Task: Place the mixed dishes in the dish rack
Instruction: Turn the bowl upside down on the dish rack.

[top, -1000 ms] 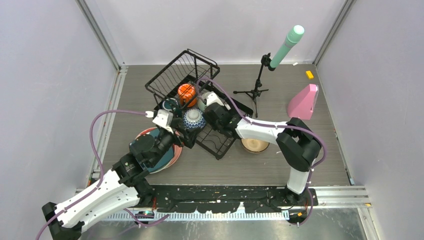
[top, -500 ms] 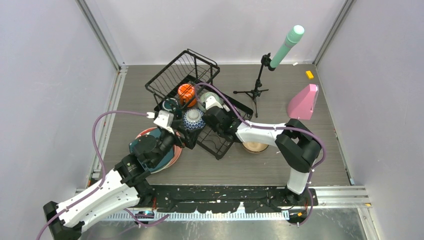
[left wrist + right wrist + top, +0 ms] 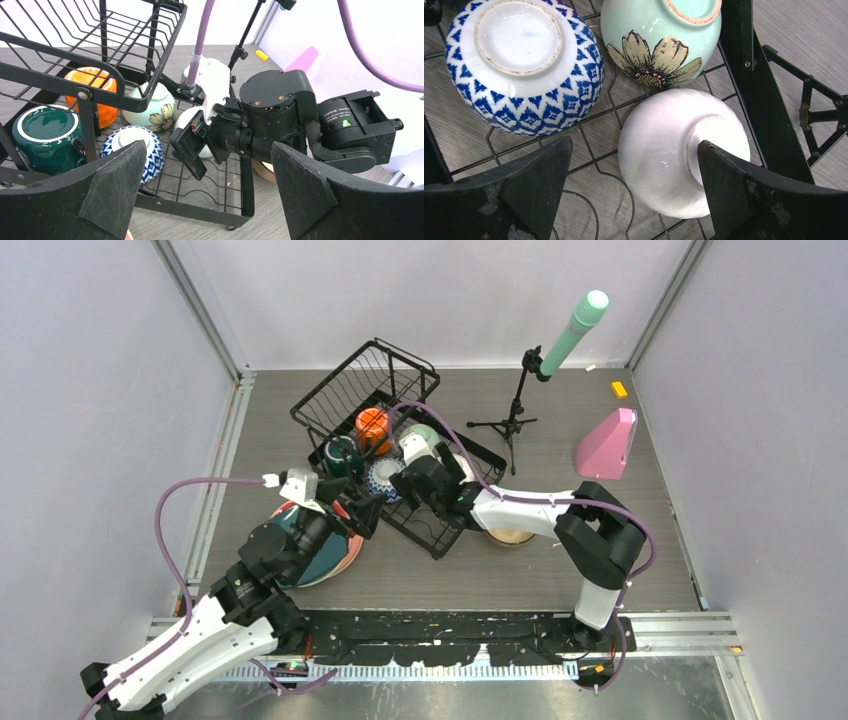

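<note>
Glossy glazed white bowl point(image 3: 664, 150), matt wire dish rack point(image 3: 754, 105).

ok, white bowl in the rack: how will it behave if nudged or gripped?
Probably slippery: the white bowl shows a glossy glaze. It lies tilted on its rounded wall over the dish rack wires, so a nudge may roll it. Looks ceramic: rigid, but likely chippable.

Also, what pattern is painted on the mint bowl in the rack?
The mint ceramic bowl bears a pale yellow, dark-outlined flower; best in the right wrist view.
</note>
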Controlling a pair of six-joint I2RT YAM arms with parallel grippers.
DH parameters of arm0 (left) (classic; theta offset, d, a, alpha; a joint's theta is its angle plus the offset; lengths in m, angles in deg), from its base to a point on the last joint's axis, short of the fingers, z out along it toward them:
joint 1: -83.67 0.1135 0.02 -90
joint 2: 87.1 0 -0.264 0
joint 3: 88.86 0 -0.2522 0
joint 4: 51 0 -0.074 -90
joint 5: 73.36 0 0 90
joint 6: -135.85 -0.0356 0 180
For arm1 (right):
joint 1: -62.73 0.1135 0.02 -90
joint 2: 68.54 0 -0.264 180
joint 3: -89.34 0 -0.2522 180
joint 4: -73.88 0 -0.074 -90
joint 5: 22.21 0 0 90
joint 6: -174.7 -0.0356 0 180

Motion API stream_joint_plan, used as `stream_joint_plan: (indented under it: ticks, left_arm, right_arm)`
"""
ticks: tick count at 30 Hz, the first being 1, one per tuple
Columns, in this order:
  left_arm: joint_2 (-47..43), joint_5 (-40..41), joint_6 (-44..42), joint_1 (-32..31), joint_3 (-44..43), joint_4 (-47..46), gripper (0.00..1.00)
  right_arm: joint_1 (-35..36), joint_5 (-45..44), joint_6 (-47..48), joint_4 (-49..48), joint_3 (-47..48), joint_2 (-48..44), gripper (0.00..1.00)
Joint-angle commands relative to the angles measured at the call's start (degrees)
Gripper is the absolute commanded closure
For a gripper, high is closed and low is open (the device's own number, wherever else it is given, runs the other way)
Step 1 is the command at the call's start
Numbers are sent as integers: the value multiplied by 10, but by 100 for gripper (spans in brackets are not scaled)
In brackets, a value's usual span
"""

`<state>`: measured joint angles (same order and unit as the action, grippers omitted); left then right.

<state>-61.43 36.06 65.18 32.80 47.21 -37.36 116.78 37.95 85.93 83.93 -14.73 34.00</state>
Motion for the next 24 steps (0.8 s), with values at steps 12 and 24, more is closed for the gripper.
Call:
stream_joint_plan:
  ticks: [12, 24]
  left_arm:
    - [-11, 21, -4, 0, -10, 21, 2]
    - [-20, 24, 1, 0, -7, 32, 2]
  right_arm:
    - [1, 123, -166, 185, 11, -100, 1]
    - [-49, 82, -239, 240, 45, -129, 4]
